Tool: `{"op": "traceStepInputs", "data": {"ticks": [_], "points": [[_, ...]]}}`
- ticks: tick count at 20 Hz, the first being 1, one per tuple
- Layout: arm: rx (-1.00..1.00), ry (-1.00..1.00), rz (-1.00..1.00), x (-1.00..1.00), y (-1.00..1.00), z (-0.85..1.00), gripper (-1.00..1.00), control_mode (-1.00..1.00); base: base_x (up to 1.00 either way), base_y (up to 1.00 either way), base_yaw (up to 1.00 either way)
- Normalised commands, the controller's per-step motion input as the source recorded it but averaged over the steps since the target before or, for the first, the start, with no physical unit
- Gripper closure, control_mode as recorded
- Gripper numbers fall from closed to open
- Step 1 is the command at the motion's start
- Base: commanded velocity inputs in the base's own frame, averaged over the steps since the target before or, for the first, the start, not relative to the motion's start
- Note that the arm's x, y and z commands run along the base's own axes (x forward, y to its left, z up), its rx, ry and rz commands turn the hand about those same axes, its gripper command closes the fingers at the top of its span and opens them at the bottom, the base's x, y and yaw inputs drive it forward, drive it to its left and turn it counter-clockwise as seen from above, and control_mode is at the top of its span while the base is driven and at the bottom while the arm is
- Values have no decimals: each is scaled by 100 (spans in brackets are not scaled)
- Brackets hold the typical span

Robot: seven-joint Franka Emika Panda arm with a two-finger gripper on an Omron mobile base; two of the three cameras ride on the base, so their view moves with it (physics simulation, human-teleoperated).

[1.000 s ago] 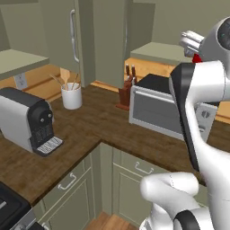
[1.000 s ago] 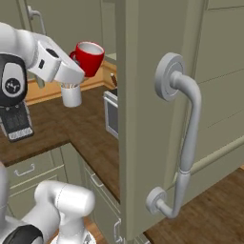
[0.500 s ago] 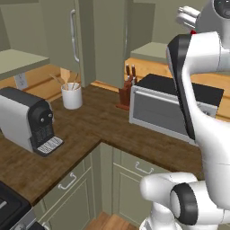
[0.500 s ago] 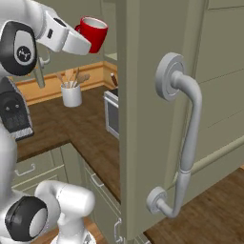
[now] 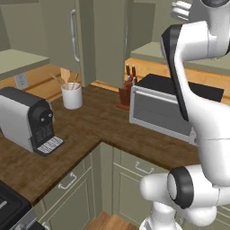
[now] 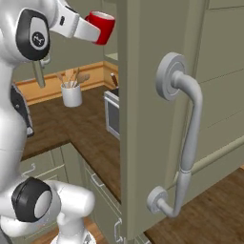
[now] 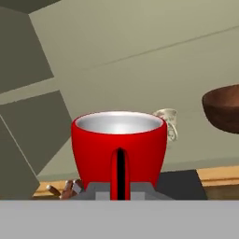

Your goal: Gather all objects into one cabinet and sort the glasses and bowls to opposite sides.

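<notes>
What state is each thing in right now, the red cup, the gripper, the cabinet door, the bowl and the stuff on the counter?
red cup: upright, empty, held aloft.
gripper: shut on the red cup.
cabinet door: swung open, handle side toward the right base camera.
dark brown bowl: upright, ahead of the cup.
cream patterned mug: upright, partly hidden behind the cup.
white utensil crock: upright on the counter, holding utensils.
coffee machine: standing on the counter.

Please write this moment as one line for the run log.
phase: carrying | gripper: shut on red cup, raised | ahead: dark brown bowl right, cream patterned mug behind cup | cabinet door: open
</notes>
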Motion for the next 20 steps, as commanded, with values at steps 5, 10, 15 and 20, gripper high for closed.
{"op": "traceStepInputs", "data": {"ticks": [5,10,15,20], "points": [[-5,-1,0,10,9,0,100,-100,0,0,0],[-45,10,0,15,9,-73,100,-100,0,0,0],[-1,-3,0,5,-1,-1,100,-100,0,0,0],[-3,-17,0,51,-23,0,100,-100,0,0,0]]}}
